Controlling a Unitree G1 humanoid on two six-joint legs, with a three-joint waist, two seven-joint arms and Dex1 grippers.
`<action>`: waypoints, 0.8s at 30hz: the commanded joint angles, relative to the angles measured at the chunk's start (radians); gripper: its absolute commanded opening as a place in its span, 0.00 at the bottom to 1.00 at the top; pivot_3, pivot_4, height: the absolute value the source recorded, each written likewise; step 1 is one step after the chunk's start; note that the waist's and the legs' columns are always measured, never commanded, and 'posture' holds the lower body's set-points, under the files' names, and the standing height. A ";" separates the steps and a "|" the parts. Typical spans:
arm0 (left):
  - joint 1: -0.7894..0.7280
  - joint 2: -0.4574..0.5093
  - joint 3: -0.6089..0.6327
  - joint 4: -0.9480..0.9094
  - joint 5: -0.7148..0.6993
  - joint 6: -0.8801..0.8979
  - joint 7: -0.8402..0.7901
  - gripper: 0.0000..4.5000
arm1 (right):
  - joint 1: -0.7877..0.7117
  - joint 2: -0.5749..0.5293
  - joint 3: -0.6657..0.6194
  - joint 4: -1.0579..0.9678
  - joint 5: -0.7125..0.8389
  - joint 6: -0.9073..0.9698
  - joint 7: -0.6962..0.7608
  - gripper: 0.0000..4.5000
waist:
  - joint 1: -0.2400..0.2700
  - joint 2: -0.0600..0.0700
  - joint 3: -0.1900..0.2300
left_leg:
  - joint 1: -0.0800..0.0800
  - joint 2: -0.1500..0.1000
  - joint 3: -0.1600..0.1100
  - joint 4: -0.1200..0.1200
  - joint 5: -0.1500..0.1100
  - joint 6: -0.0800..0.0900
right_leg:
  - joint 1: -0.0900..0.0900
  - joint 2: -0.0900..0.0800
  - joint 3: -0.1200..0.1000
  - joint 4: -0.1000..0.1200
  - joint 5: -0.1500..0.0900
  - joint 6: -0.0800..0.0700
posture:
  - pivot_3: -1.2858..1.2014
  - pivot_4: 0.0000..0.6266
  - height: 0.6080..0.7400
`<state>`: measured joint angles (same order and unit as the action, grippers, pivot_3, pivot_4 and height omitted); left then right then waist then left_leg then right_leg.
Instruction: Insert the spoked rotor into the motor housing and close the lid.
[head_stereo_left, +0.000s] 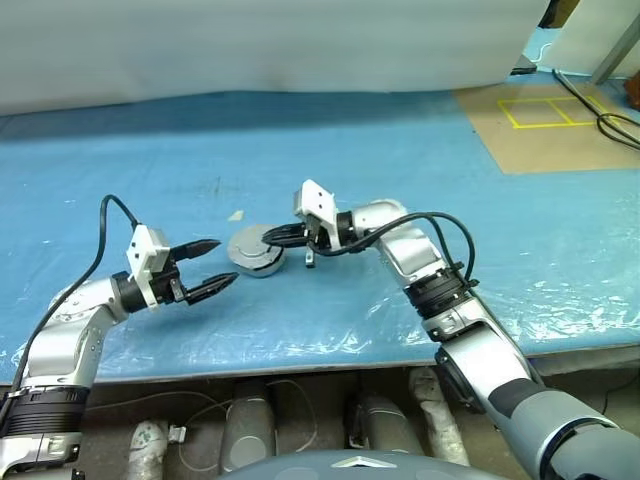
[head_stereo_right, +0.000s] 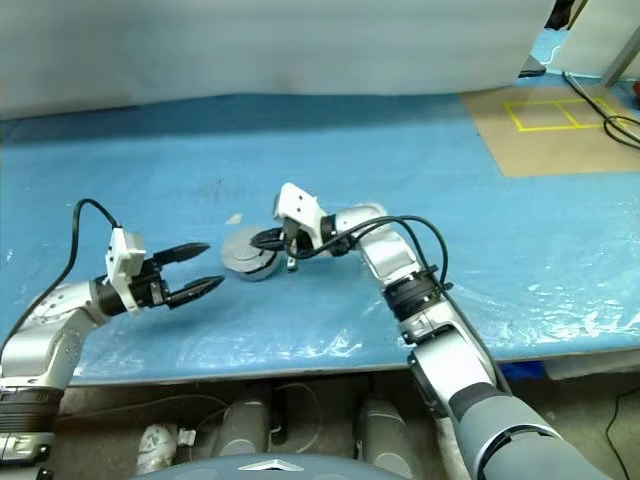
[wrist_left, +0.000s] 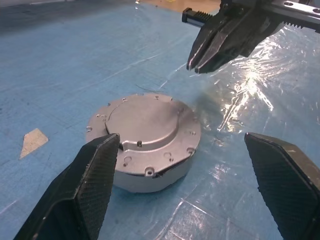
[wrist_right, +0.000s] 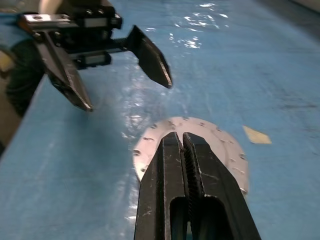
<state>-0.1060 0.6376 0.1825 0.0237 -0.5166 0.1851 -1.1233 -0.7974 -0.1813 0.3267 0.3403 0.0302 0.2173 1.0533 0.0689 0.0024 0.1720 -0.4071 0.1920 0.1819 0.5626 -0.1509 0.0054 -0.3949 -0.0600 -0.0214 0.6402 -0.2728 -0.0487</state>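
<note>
A: From the head views, where is everything?

B: The motor housing (head_stereo_left: 256, 250) sits on the blue surface (head_stereo_left: 400, 180) with the lid (head_stereo_left: 249, 241) already on top of it. The left gripper (head_stereo_left: 213, 266) hangs just to its left, jaws spread wide and empty. The right gripper (head_stereo_left: 268, 236) reaches in from the right, its tips over the lid's edge.

A: And the left wrist view?

B: The lidded housing (wrist_left: 150, 145) lies between the two spread black fingers (wrist_left: 80, 190), apart from both. The right gripper (wrist_left: 200, 67) hovers above and beyond it, jaws all but closed, nothing in them.

A: The right wrist view?

B: Its fingers (wrist_right: 172, 175) stand nearly together with only a thin slit between them, holding nothing, just over the lid (wrist_right: 225, 150). Beyond it the left gripper (wrist_right: 127, 95) stands wide apart. A small pale scrap (wrist_right: 257, 134) lies on the surface beside the housing.

A: The rotor?

B: I cannot tell; the lid covers the inside.
</note>
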 joint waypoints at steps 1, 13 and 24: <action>0.011 -0.004 0.006 -0.026 0.005 -0.023 0.006 0.94 | 0.003 0.006 -0.002 0.009 -0.048 -0.083 -0.100 0.23 | -0.001 0.000 0.000 | 0.000 0.000 0.000 0.000 0.000 0.000 | 0.000 0.000 0.000 0.000 0.000 0.000 | 0.52 0.24 1.00; 0.007 -0.030 0.015 -0.003 0.014 -0.047 0.039 0.94 | -0.042 0.091 0.004 0.226 -0.062 -0.144 -0.142 0.99 | -0.001 0.000 0.000 | -0.001 0.000 0.000 0.000 0.000 0.000 | 0.000 0.000 0.000 0.000 0.000 0.000 | 0.52 0.24 1.00; 0.009 -0.027 0.014 0.006 0.017 -0.054 0.036 0.94 | -0.073 0.153 0.012 0.253 -0.063 -0.142 -0.117 0.99 | -0.002 0.000 0.000 | 0.000 0.000 0.000 0.000 0.000 0.000 | -0.001 0.000 0.000 0.000 0.000 0.000 | 0.52 0.24 1.00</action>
<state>-0.0969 0.6049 0.1821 0.0366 -0.5006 0.1503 -1.0863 -0.8499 -0.0412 0.3367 0.5941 -0.0366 0.0957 0.9385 0.0671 0.0024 0.1721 -0.4075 0.1921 0.1820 0.5625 -0.1510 0.0055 -0.3954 -0.0599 -0.0213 0.6404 -0.2728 -0.0488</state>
